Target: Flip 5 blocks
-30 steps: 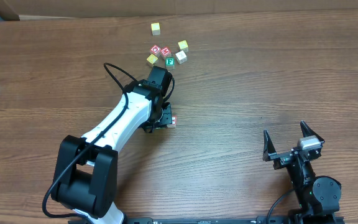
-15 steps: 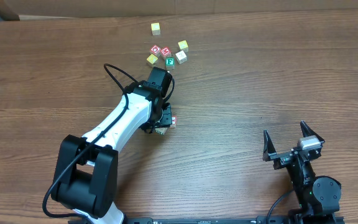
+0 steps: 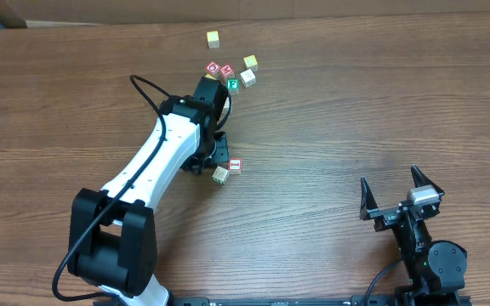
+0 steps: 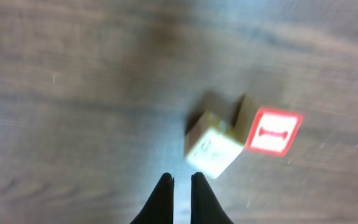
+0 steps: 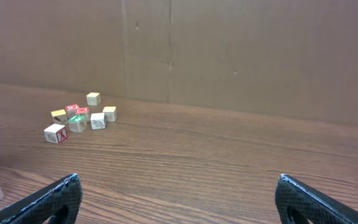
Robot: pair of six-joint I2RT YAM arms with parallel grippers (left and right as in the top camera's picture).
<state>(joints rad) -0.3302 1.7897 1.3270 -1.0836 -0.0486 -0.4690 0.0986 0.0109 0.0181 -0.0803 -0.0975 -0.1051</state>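
The white left arm (image 3: 156, 161) is spanning the wooden tabletop (image 3: 339, 110) diagonally, its wrist pointing toward the far side. The left pincer (image 4: 180, 179) is hovering well above the wood with its two dark fingertips drawn almost together, leaving only a thin slit and gripping nothing.

Just ahead of those tips, a pale block (image 4: 213, 146) is sitting turned at an angle, its print too blurred to read in the left wrist view. Right beside it, the red "I" block (image 4: 273, 132) is lying flat with its red-framed face pointing upward. The two are so close that I cannot tell whether they are touching. Overhead, this pair is lying near the middle of the tabletop, just beside the arm's wrist, with the pale one nearer the robot.

Farther back, well apart from that pair, the remaining cubes are lying in a loose cluster. The green "E" block (image 3: 232, 84) is sitting at its near edge, and a white-faced block (image 3: 247, 76) is just beside it. A pair of red-topped cubes (image 3: 214, 68) is lying behind them, a yellow-topped cube (image 3: 251, 61) is sitting at the cluster's right, and a lone yellow-topped cube (image 3: 213, 38) is lying farthest back. The arm is covering the cluster's left edge.

The right pincer (image 5: 178, 182) is standing spread wide and empty at the near right of the tabletop, well apart from every block.
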